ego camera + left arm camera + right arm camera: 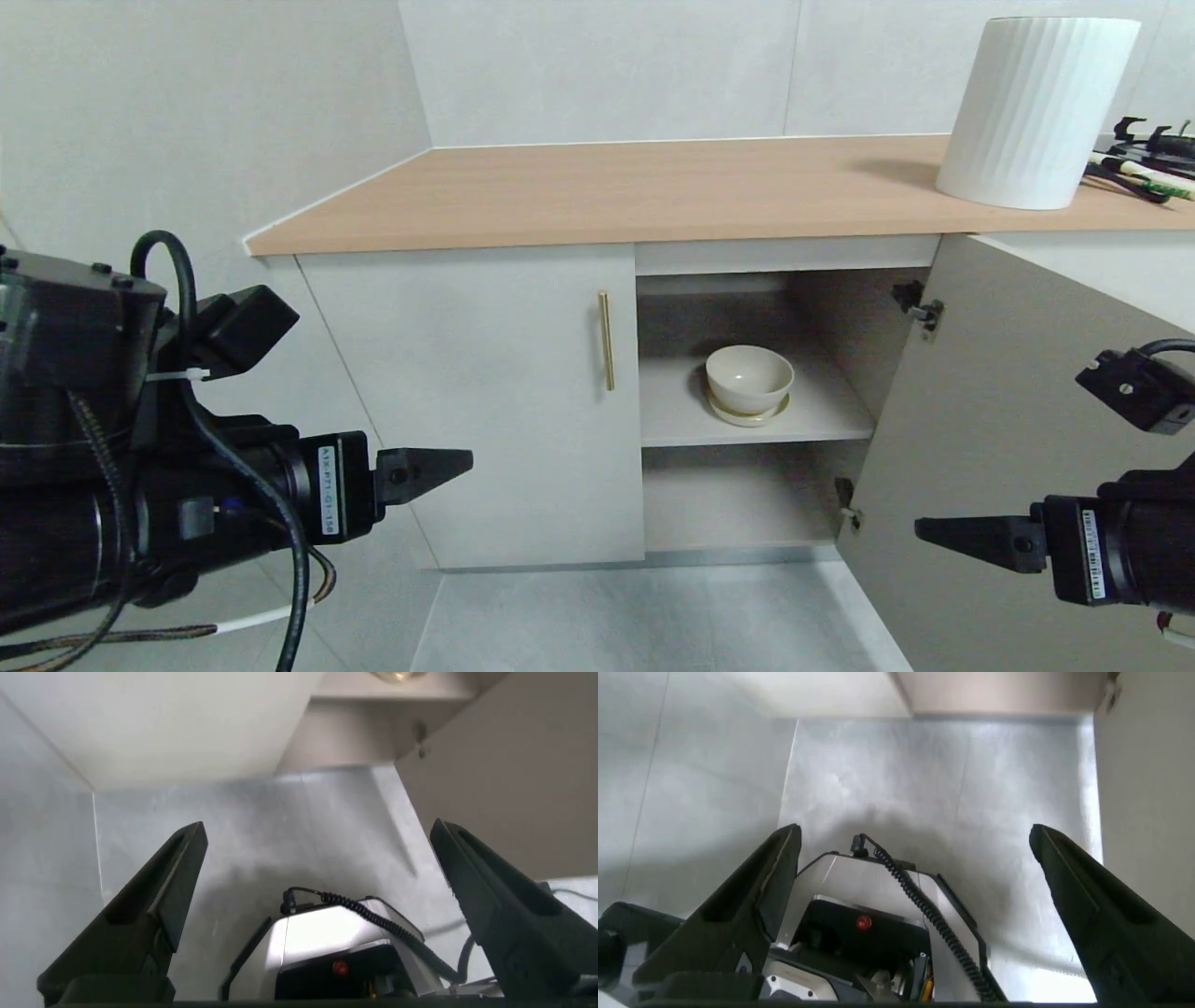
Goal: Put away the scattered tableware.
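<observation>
A cream bowl [749,375] sits on a small plate [758,414] on the middle shelf [826,415] of the open cabinet. My left gripper [439,469] hangs low in front of the closed left cabinet door, well left of the bowl and below it. In the left wrist view the left gripper [316,833] is open and holds nothing. My right gripper [943,532] is low beside the swung-out right door, pointing left toward the cabinet. The right wrist view shows the right gripper [915,833] open too, fingers wide apart over the floor.
The left cabinet door [485,392] is closed, with a brass handle [606,340]. The right door [990,411] stands open toward me. On the wooden countertop [607,191] stands a white ribbed container [1036,107] with several utensils [1144,168] beside it. The lower shelf [728,504] is bare.
</observation>
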Controlling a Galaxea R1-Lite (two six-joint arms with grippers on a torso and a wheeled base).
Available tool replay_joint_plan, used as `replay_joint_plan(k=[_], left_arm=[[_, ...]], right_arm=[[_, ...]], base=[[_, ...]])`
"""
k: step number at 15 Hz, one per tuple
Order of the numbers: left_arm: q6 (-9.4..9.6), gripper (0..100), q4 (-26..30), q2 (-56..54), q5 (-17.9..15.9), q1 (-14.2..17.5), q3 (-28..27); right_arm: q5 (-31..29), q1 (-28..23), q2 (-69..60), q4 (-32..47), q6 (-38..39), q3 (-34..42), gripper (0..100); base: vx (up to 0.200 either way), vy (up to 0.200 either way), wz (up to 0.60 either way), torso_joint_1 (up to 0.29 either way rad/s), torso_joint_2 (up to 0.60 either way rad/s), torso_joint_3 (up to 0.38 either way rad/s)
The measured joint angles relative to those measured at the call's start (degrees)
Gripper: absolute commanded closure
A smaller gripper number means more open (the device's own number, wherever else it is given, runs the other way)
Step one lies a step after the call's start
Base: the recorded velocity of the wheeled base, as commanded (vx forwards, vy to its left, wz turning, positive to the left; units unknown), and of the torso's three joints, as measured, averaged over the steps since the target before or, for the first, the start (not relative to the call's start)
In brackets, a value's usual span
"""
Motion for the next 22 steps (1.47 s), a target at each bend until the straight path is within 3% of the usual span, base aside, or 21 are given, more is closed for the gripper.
replay_joint_plan(k=[3,20,22], left_arm=[[-0.02,0,0.0,0.2,0.1,0.0,0.1],[0.74,0,0.0,0.4,0.3,-0.1,0.4],[0.94,0,0.0,0.4,0.3,-0.1,0.5]], right_arm=[[0.0,0.0,0.1,0.0,0.0,0.1,0],[-0.3,0.0,0.2,0.0,0.0,0.1,0],[-0.4,0.0,0.0,0.1,-0.1,0.1,0]], base=[[-0.200,0.000,0.00,0.006,0.00,-0.004],[0.000,0.000,0.00,0.000,0.00,0.000],[0.000,-0.200,0.00,0.002,0.00,0.002]])
